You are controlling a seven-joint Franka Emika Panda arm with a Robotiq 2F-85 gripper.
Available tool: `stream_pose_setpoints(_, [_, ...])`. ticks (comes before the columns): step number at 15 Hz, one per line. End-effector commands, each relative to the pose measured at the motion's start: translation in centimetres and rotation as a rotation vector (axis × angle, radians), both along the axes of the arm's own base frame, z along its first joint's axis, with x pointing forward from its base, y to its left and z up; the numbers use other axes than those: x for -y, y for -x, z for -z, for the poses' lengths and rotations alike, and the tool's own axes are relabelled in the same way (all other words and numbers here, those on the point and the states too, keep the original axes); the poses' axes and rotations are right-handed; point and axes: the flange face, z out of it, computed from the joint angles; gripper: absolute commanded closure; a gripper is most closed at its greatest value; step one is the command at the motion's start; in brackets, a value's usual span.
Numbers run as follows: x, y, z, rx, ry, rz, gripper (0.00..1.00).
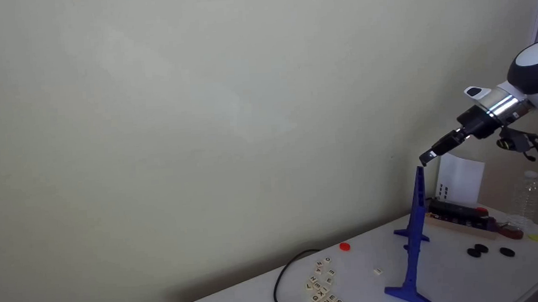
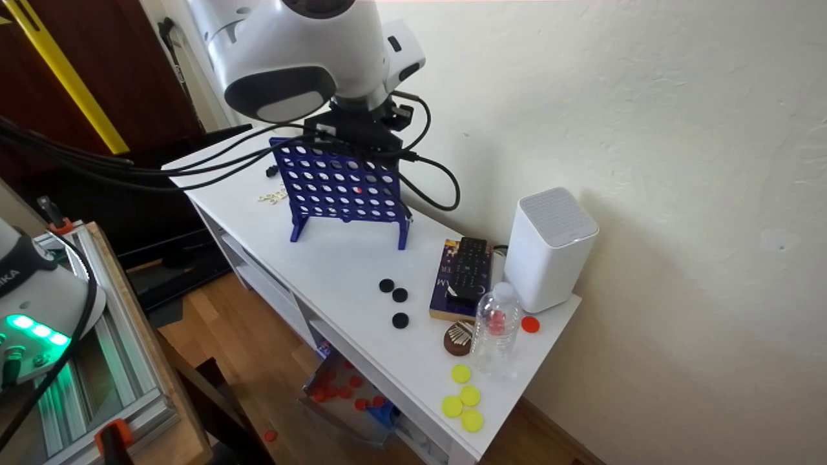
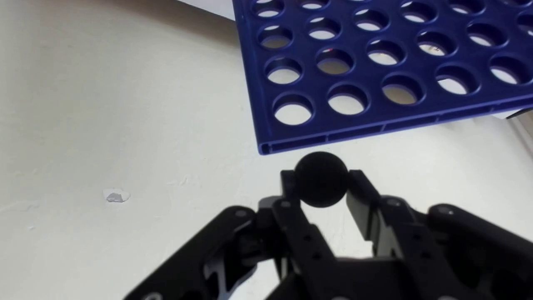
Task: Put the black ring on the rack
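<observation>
Wrist view shows the jaws clamped around a round black plastic-looking disc, the task's ring, pinched by its rim at 9 and 3 o'clock with its face to the camera. From it, the upright dark-blue plastic-looking rack lies between 10 and 2 o'clock, its slotted top edge just beyond the disc's rim; whether they touch cannot be told. Insertion looks like the step in hand, with the aiming not yet settled: the disc's centre stands opposite a thin blue divider at 12 o'clock, so a straight push would likely jam. Better to choose the end slot at 11 o'clock or its neighbour at 1 o'clock, and centre there first. Tilt matters too: the disc shows almost a full circle while the rack's round holes show as ovals, suggesting their planes do not match, and in an exterior view the white, black and silver robot arm slants in from 2 o'clock over the rack's upper end. Bring the disc parallel to the rack, lower it gently until its rim enters the slot, then part the jaws; sideways pressure could shove the rack across the flat white surface.
</observation>
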Motion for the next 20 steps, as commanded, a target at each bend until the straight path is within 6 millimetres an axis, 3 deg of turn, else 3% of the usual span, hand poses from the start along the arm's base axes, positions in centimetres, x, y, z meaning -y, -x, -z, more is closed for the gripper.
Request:
stream_pose_setpoints(1, [0.23, -0.70, 0.31, 0.033, -0.007, -0.019, 0.90])
stream_pose_setpoints(20, [0.93, -0.46, 0.65, 0.010, -0.018, -0.019, 0.90])
